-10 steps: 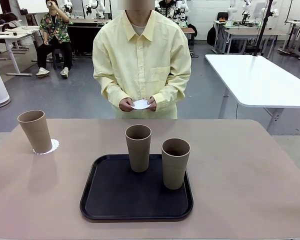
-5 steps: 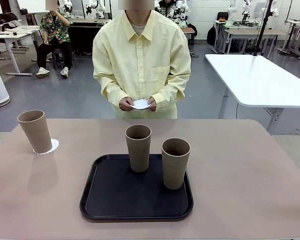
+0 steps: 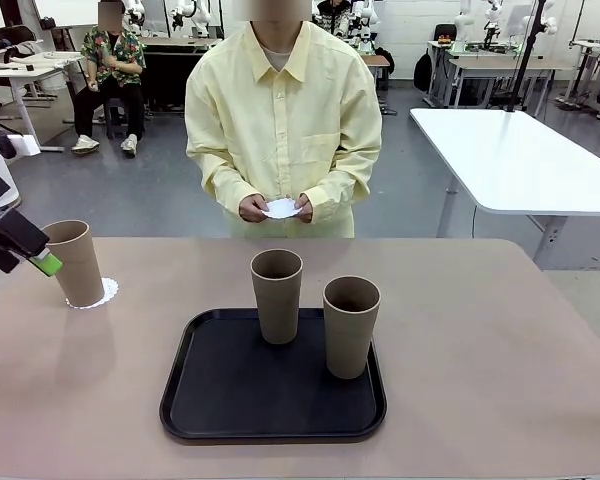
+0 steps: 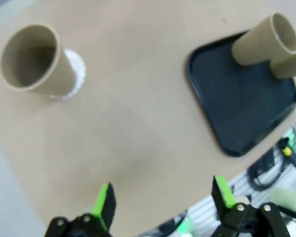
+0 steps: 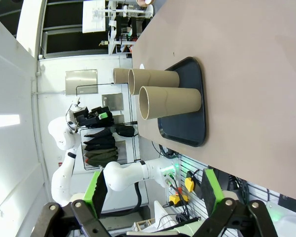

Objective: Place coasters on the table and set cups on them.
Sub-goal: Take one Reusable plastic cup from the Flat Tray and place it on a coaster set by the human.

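Observation:
On the beige table point(image 3: 480, 340), one grey-brown cup point(image 3: 75, 262) stands on a lacy white coaster point(image 3: 107, 292) at the far left. Two more cups point(image 3: 277, 295) point(image 3: 351, 325) stand on the black tray point(image 3: 230, 400). The person holds another coaster point(image 3: 281, 208) in both hands at the far edge. My left gripper point(image 3: 35, 258) hovers just left of the left cup. Its own view looks down on that cup point(image 4: 32, 59) and coaster point(image 4: 75, 74), with the left gripper point(image 4: 163, 200) open and nothing in it. My right gripper point(image 5: 153, 192) is open and holds nothing, off the table's side, facing the tray cups point(image 5: 167, 103).
The black tray point(image 4: 241, 98) sits mid-table toward the robot's side. Bare tabletop lies to its left and right. A white table point(image 3: 520, 160) stands behind at the right. Cables and tools point(image 5: 180, 190) lie below the table edge in the right wrist view.
My left arm has come into the front view from the left edge and now sits beside the left cup. The cups and the person's hands have not moved.

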`<state>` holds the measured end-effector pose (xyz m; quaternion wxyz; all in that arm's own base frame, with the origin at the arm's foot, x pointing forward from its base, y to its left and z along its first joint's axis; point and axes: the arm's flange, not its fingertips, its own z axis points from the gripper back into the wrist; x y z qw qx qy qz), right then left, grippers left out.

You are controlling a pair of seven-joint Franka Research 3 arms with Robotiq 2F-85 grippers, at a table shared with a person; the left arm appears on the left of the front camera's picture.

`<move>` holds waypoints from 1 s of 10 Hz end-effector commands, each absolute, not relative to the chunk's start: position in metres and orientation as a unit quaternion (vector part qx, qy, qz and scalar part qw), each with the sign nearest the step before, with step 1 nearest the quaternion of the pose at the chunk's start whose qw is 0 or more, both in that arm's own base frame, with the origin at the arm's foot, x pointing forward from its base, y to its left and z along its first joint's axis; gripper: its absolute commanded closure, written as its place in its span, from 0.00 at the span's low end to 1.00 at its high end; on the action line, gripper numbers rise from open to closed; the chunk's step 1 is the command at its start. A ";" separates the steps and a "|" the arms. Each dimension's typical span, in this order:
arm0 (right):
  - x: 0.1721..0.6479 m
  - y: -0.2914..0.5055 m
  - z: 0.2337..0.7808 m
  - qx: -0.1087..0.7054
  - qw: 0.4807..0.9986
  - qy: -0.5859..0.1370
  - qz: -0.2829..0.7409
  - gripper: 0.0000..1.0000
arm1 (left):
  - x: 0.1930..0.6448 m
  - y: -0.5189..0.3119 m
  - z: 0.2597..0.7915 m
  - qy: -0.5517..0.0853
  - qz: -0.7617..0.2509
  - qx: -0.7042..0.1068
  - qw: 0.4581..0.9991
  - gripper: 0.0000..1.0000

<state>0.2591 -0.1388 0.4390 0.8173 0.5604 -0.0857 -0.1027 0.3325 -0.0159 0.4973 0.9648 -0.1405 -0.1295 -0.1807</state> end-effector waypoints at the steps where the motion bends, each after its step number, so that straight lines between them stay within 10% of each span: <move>1: 0.259 -0.140 0.439 0.565 0.814 -0.086 -0.103 0.00 | 0.323 -0.008 0.497 -0.106 -0.182 -0.162 0.964 0.00; 10: 0.259 -0.140 0.439 0.565 0.814 -0.086 -0.103 0.00 | 0.338 0.209 0.468 -0.146 -0.108 -0.572 0.800 0.00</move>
